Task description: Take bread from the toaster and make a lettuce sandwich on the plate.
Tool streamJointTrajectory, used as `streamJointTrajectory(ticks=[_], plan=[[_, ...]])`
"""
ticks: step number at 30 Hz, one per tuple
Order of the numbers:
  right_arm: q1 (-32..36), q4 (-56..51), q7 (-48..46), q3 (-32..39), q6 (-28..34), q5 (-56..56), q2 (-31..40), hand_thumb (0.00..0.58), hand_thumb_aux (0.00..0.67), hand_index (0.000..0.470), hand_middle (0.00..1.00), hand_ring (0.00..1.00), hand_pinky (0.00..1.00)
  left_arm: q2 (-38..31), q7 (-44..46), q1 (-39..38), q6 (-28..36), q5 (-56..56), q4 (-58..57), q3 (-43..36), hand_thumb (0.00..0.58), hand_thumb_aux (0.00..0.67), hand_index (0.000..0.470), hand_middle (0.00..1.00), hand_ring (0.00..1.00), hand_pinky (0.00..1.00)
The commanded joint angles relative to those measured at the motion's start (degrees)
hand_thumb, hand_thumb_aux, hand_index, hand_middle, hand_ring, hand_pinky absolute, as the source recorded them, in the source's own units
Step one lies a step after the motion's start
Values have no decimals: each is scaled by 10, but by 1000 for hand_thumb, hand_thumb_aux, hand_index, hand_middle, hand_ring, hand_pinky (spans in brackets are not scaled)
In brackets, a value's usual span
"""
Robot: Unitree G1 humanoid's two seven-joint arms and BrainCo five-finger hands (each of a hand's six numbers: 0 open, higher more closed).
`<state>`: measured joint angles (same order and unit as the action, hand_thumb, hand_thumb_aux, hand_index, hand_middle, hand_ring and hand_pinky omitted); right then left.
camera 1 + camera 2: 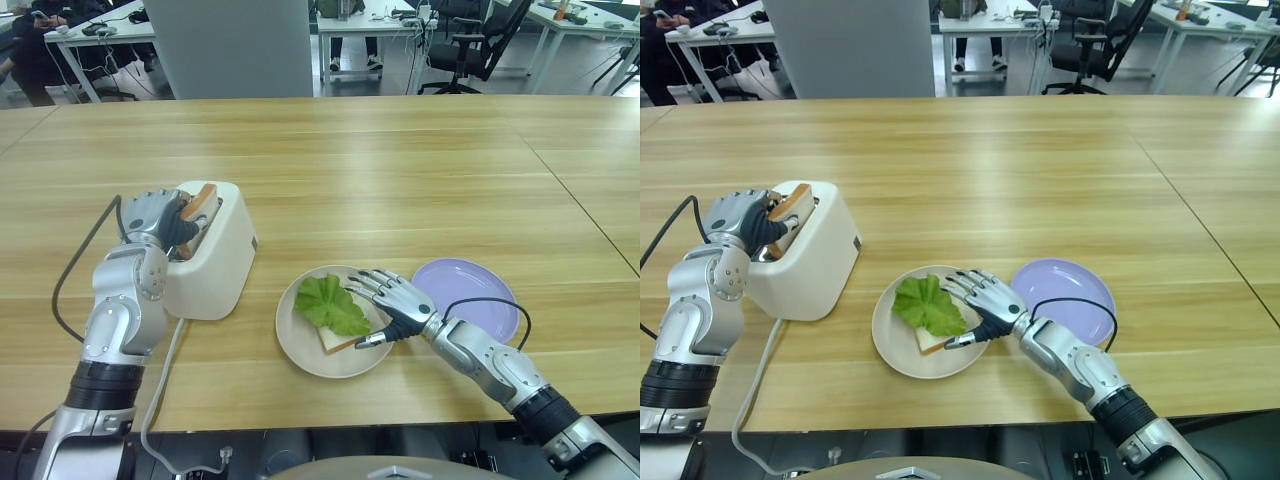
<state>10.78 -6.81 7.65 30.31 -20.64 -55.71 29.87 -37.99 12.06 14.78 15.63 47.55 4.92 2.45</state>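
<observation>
A white toaster [215, 262] stands at the left of the table with a slice of bread [203, 200] sticking up from its slot. My left hand [160, 220] is at the toaster's top, its fingers curled around that slice. A beige plate [300, 345] near the front holds a bread slice [340, 340] with a green lettuce leaf [330, 304] on top. My right hand [395, 305] rests over the plate's right edge with its fingers spread, beside the leaf and holding nothing.
An empty purple plate [475, 295] lies just right of the beige plate, partly behind my right forearm. The toaster's grey cord [160, 400] runs off the front edge. Desks and office chairs stand beyond the table's far edge.
</observation>
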Motion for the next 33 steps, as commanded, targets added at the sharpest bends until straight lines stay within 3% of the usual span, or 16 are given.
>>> streamJointTrajectory(ticks=[1, 10, 19, 24, 27, 33], plan=[[-10, 15, -4, -19, 2, 9, 9, 0, 0, 0, 0, 0, 0, -1, -40, 25, -11, -15, 51, 28, 580, 670, 460, 1000, 1000, 1000], [-41, 84, 53, -41, -29, -7, 27, 0, 0, 0, 0, 0, 0, -8, -83, 67, -44, -45, 178, 89, 580, 670, 460, 1000, 1000, 1000], [-98, 189, 199, -130, -53, -75, 113, 0, 0, 0, 0, 0, 0, 83, 97, 35, -13, -265, 241, 7, 580, 670, 460, 1000, 1000, 1000], [-134, 250, 250, -150, -96, -98, 140, 0, 0, 0, 0, 0, 0, 110, 171, 3, -9, -358, 191, -38, 580, 670, 460, 1000, 1000, 1000], [-150, 274, 264, -153, -117, -111, 146, 0, 0, 0, 0, 0, 0, 125, 199, -3, -39, -395, 130, -71, 580, 670, 460, 1000, 1000, 1000], [-142, 255, 217, -134, -137, -92, 131, 0, 0, 0, 0, 0, 0, 152, 212, -14, -103, -406, 10, -124, 580, 670, 460, 1000, 1000, 1000]])
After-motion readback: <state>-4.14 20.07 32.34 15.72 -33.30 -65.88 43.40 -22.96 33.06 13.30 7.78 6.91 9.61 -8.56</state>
